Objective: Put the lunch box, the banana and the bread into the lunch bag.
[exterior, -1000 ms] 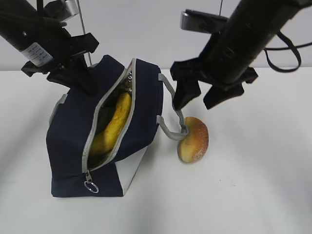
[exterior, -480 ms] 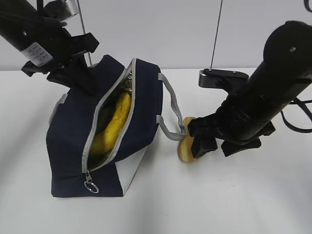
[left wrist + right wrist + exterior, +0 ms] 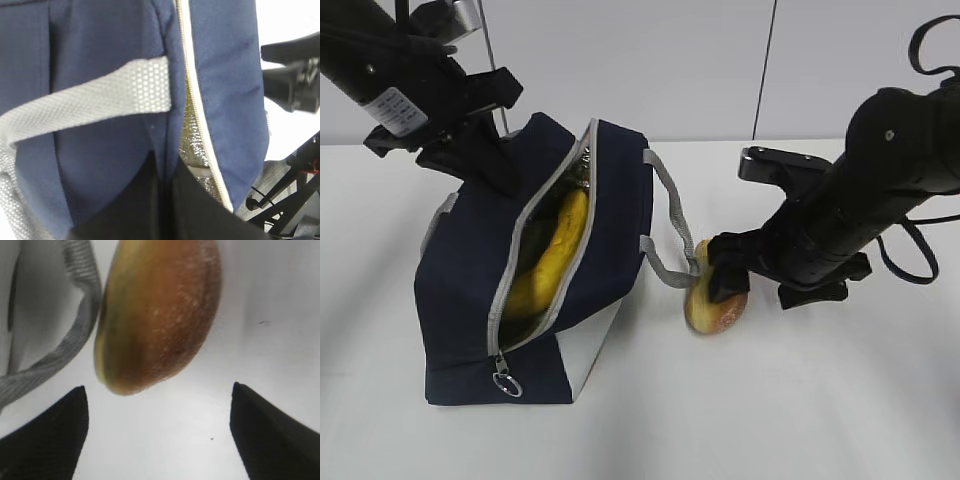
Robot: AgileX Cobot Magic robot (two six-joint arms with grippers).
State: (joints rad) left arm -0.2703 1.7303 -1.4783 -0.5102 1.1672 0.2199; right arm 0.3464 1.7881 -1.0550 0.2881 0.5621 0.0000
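Right fingers [image 3: 159, 432] spread wide, astride the golden-brown oval bread loaf [image 3: 712, 305].
My left fingers [image 3: 162, 210] clench the navy fabric lunch bag's [image 3: 470, 290] wall; yellow banana [image 3: 548, 268] inside.

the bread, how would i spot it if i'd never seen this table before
Start at the big navy lunch bag lying unzipped on the white table. Follow its grey handle out to the right: the bread lies on the table at the loop's end, with the right gripper open around it. It is the only small oval golden-brown thing outside the bag; the banana is yellow and inside.
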